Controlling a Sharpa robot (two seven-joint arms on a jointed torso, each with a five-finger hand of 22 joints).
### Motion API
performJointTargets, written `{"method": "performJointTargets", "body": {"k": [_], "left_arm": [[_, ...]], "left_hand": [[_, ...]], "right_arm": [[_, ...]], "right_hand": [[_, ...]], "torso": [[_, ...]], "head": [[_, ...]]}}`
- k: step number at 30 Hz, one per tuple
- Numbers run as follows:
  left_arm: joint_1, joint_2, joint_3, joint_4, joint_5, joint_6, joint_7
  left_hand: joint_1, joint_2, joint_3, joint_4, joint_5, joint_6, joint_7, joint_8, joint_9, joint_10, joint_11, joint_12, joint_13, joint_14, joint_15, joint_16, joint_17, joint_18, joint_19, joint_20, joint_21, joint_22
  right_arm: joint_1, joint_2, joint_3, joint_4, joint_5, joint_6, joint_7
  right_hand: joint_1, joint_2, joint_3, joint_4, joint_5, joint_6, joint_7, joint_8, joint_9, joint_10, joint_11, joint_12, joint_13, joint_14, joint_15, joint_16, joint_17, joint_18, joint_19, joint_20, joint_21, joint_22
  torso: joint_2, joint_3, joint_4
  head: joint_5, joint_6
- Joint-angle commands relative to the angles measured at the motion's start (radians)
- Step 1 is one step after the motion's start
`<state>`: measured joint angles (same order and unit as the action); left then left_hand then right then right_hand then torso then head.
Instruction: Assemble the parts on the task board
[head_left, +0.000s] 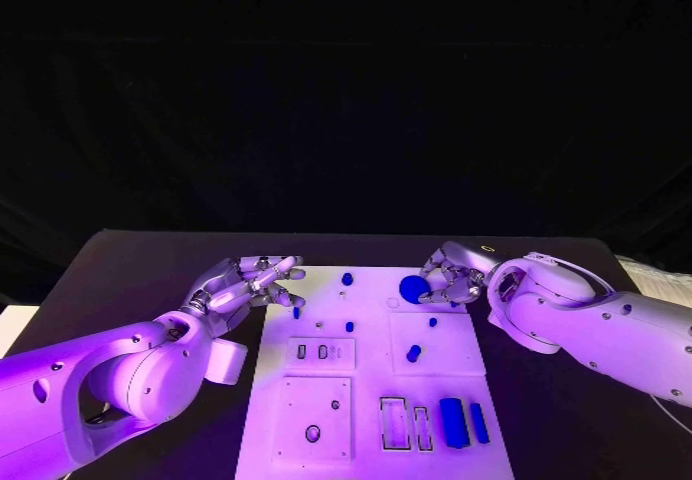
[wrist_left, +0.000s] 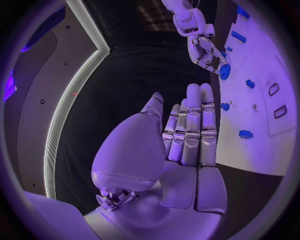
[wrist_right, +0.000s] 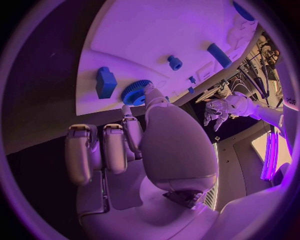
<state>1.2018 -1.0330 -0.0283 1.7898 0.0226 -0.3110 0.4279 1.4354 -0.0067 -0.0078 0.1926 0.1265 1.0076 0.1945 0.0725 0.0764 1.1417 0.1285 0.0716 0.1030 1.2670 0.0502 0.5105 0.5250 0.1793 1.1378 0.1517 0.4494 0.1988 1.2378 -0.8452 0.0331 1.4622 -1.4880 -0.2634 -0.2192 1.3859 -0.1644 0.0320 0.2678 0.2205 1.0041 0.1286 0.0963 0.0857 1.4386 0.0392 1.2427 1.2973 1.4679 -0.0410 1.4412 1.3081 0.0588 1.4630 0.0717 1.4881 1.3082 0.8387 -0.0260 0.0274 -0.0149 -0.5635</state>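
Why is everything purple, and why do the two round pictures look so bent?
Head view: coloured light tints the white task board and both arms violet; the backdrop stays black. Left wrist view: the fisheye lens curves the board's edge beside the left hand. Right wrist view: the same bending around the right hand and blue gear.

Two white arms with smooth, rounded shells, small dark screw holes dotting the casings behind each hand. The left hand (head_left: 248, 285) and right hand (head_left: 451, 280) are silver and many-fingered, built of segmented metal links with pale smooth pads; each thumb base is a broad, glossy white shell.
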Motion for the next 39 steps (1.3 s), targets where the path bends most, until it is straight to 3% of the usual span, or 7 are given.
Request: {"method": "performJointTargets", "body": {"k": [1,17,39], "left_arm": [[0.001,0.001,0.001,-0.001,0.002,0.02,0.0],[0.001,0.002,0.0,-0.004,0.002,0.025,-0.004],[0.001,0.002,0.0,-0.004,0.002,0.029,-0.009]], "left_hand": [[0.003,0.007,0.0,-0.008,-0.002,-0.005,0.003,-0.005,-0.001,-0.006,-0.001,-0.005,0.001,-0.007,-0.002,0.005,0.001,0.002,-0.007,0.0,0.005,0.001],[0.005,0.008,0.001,-0.009,-0.002,-0.005,0.003,-0.005,-0.001,-0.007,-0.001,-0.005,0.001,-0.008,-0.002,0.006,0.003,0.002,-0.008,0.0,0.006,0.002],[0.006,0.009,0.002,-0.01,-0.002,-0.005,0.003,-0.005,-0.001,-0.007,-0.001,-0.005,0.001,-0.009,-0.002,0.006,0.004,0.002,-0.008,0.0,0.006,0.002]], "right_arm": [[-0.001,0.004,0.0,0.003,0.008,-0.008,0.015],[-0.001,0.013,0.0,0.008,-0.013,-0.039,0.019],[-0.002,0.023,0.0,-0.003,-0.022,0.035,0.019]], "right_hand": [[0.007,0.006,0.002,0.006,0.003,0.006,-0.001,0.002,0.001,0.007,0.0,0.008,0.006,0.072,0.006,0.006,0.077,-0.019,0.013,0.001,0.006,0.082],[0.006,0.007,0.001,0.007,0.002,0.004,-0.001,0.002,0.0,0.002,0.001,0.003,0.005,0.073,0.007,0.014,0.087,-0.019,0.015,0.002,0.007,0.084],[0.037,0.03,0.018,-0.02,0.007,0.03,-0.004,0.015,0.006,0.015,-0.002,0.044,0.051,0.087,0.007,0.076,0.178,-0.022,0.022,0.003,0.013,0.097]], "torso": [[0.0,-0.0002,0.0006],[0.0,-0.0004,-0.0002],[0.0,-0.0007,0.0005]], "head": [[0.001,-0.003],[-0.001,-0.004],[0.0,-0.01]]}}
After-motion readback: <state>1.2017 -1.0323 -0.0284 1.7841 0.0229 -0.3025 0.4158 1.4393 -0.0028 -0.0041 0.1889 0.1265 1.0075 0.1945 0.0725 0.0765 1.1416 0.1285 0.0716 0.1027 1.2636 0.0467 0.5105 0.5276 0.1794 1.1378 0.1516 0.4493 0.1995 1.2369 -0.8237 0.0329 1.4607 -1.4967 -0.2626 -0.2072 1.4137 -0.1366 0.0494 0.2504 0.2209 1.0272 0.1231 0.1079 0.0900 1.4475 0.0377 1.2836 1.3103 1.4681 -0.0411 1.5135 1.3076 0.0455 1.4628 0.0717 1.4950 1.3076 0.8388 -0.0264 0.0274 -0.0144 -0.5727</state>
